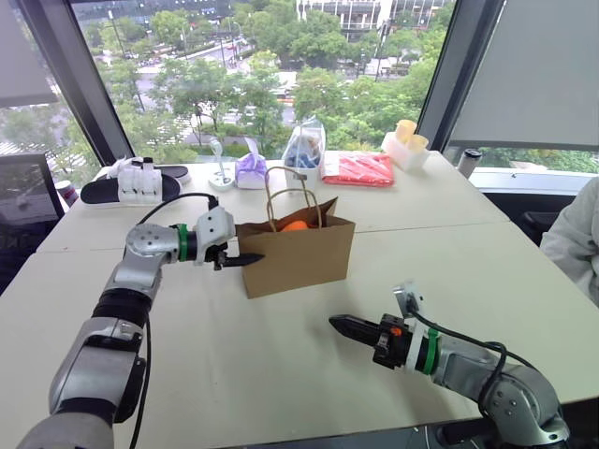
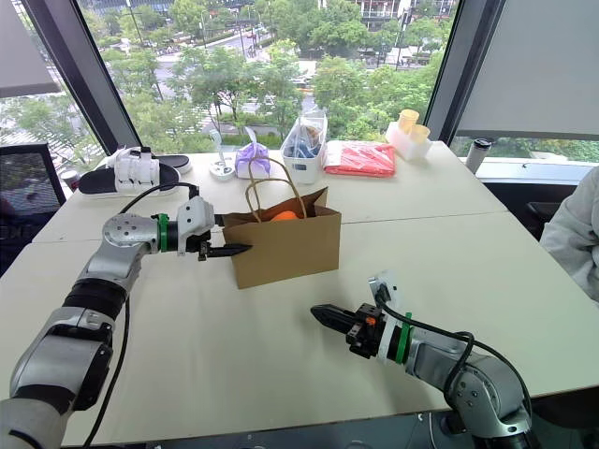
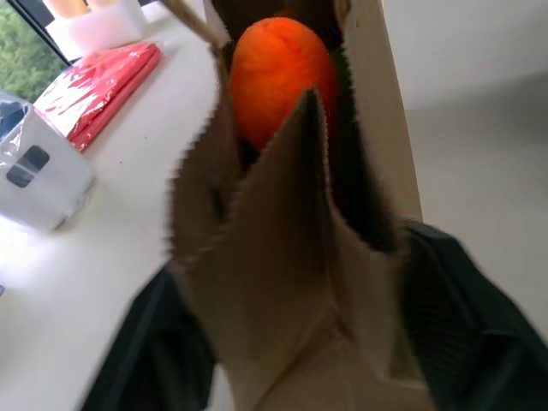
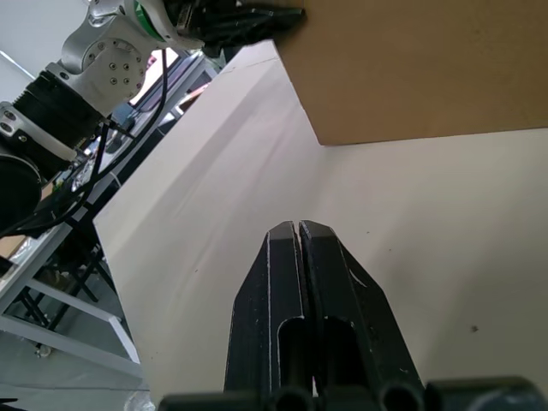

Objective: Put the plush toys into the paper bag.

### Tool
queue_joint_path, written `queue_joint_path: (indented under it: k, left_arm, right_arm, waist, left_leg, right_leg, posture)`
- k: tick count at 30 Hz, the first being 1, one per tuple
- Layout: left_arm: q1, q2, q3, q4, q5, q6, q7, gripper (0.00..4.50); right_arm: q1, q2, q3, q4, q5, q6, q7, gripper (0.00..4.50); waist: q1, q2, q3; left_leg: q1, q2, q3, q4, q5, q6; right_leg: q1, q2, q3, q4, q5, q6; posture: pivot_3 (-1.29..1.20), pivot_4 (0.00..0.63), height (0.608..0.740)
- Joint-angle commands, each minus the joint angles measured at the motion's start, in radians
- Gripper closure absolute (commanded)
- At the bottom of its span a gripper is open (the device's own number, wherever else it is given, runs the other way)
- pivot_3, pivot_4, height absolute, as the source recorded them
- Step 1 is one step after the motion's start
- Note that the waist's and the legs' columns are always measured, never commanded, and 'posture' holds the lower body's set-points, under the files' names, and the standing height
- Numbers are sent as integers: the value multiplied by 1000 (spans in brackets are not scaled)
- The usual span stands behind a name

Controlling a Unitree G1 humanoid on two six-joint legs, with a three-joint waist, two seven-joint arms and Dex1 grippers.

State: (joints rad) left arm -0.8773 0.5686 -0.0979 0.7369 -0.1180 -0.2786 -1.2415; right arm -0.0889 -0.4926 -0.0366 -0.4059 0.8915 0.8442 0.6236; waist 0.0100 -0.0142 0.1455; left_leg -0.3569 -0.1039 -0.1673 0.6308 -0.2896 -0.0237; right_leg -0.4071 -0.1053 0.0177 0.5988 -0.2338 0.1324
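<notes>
brown kraft paper bag (image 1: 298, 254) is stood upright mid-table, boxy w/ a zigzag-cut rim and two twisted tan loop handles. orange plush toy (image 3: 278, 73), round and fuzzy, is seen inside the bag just under the rim; a dark green strip is glimpsed beside it, too hidden to id. left gripper (image 1: 245, 260) is held at the bag's left end panel, black fingers (image 3: 150, 360) spread wide to either side of the folded gusset; contact w/ the paper can't be told. right gripper (image 1: 348, 326) is held low over the table in front of the bag, well apart from it, black fingers pressed together, nothing held. table (image 1: 281, 374) is smooth, matte, cream-coloured, w/ seams. at the far edge: purple tissue-like bundle (image 1: 251, 170), clear plastic bag (image 1: 305, 148) w/ blue contents, flat red packet (image 1: 358, 169). big angled windows are behind, trees outside.
</notes>
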Motion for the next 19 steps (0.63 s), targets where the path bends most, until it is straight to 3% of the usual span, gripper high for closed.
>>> queue_joint_path:
  k: [1, 5, 11, 15, 19]
  left_arm:
    - [0, 38, 26, -73, -4, 48, 16, 851]
    - [88, 112, 97, -257, -76, 230, 44, 851]
    - [374, 214, 287, -697, -270, 626, 158, 851]
    - [655, 212, 456, -1030, -470, 925, 276, 851]
    - [860, 187, 545, -1220, -554, 1026, 364, 851]
  right_arm:
    - [-7, 3, 0, -19, -1, -8, 9, 4500]
    - [-4, -6, 3, -28, -4, -9, 16, 4500]
    - [-15, -20, -6, -33, -1, -8, 31, 4500]
    - [-27, -42, -24, -33, -6, -14, 45, 4500]
    - [-33, -56, -61, -46, -1, -21, 32, 4500]
  waist:
    - [-1, 0, 0]
    - [-14, 0, 0]
    - [-24, 1, 0]
    - [-22, 1, 0]
    - [-17, 1, 0]
  left_leg:
    - [0, 0, 0, 0, 0, 0]
    - [0, 1, 0, -1, 0, 0]
    - [1, 2, 0, -2, 0, 0]
    - [1, 3, 1, -2, -1, 0]
    - [1, 3, 1, -2, -1, 1]
  right_leg:
    - [0, 0, 0, 0, 0, 0]
    - [-1, 0, 1, 0, 0, 0]
    - [-2, 1, 2, 1, 0, 0]
    - [0, 1, 2, 0, 0, 0]
    - [0, 1, 4, 0, 0, 0]
  posture:
    - [0, 150, 740]
    - [0, 150, 740]
    - [0, 150, 740]
    - [0, 150, 740]
    - [0, 150, 740]
